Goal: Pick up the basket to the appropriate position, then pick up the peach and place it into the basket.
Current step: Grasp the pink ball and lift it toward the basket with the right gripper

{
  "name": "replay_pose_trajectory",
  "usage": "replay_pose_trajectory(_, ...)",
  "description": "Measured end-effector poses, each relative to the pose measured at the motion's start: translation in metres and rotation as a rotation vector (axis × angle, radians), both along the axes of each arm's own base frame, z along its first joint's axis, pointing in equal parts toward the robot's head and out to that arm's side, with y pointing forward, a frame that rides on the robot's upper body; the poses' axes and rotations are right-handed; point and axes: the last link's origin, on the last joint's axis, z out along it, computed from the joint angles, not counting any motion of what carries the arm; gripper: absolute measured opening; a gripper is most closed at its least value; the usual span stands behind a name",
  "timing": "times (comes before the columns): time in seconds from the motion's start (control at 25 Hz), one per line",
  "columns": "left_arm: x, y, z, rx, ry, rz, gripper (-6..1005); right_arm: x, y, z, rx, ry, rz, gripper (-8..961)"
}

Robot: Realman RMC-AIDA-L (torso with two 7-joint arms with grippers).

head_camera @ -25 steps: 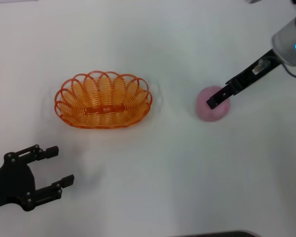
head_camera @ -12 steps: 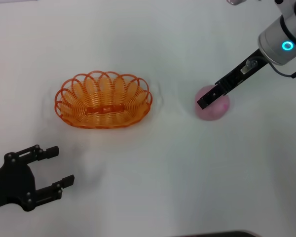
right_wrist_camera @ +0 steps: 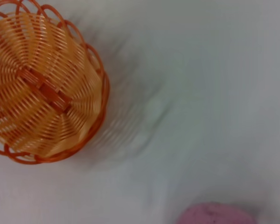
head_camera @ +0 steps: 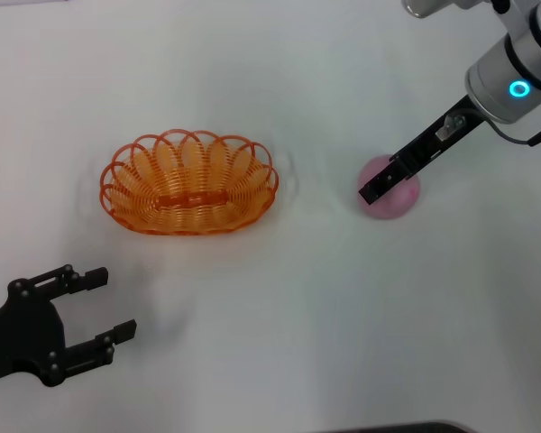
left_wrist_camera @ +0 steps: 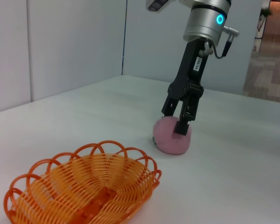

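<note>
Right gripper (head_camera: 379,188) jaws open astride peach (head_camera: 392,194), basket (head_camera: 188,182) well apart, left gripper (head_camera: 104,307) open, idle near table (head_camera: 298,316) edge

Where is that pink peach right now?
In the head view the peach sits on the table's right side, under the right hand, well apart from the basket.

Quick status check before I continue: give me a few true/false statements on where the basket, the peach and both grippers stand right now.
1. The basket holds the peach. False: the basket is empty and the peach sits on the table, off to the robot's right.
2. The right gripper is at the peach, a finger on either side. True.
3. The left gripper grips the basket rim. False: it is open, apart from the basket, nearer the robot.
4. The basket sits upright on the table. True.
5. The peach is lifted clear of the table. False: it rests on it.
</note>
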Motion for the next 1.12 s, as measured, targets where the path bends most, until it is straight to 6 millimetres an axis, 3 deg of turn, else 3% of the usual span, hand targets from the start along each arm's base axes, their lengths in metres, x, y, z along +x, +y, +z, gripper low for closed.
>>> replay_pose_trajectory(0.44,-0.0003,0.0000,0.0007,-0.007,-0.007,0.016,721,-0.0001,0.0027,0.0001,0.014,-0.010,0.007,876)
replay_pose_trajectory(0.68,-0.0002,0.0000,0.0011,-0.005,-0.008,0.016,720,-0.0003,0.0028,-0.0001,0.012,-0.013,0.013,676)
replay_pose_trajectory(0.76,-0.0002,0.0000,0.0012,-0.004,-0.008,0.014,720,-0.0001,0.0028,0.0004,0.011,-0.011,0.014,430)
replay_pose_trajectory(1.0,0.0005,-0.0005,0.0013,-0.006,-0.012,0.009,721,-0.0020,0.0018,0.0038,0.007,0.038,0.025,309)
replay_pose_trajectory(1.12,0.0008,-0.0008,0.0013,-0.007,-0.013,0.007,720,-0.0054,0.0000,0.0082,-0.008,0.107,0.033,307)
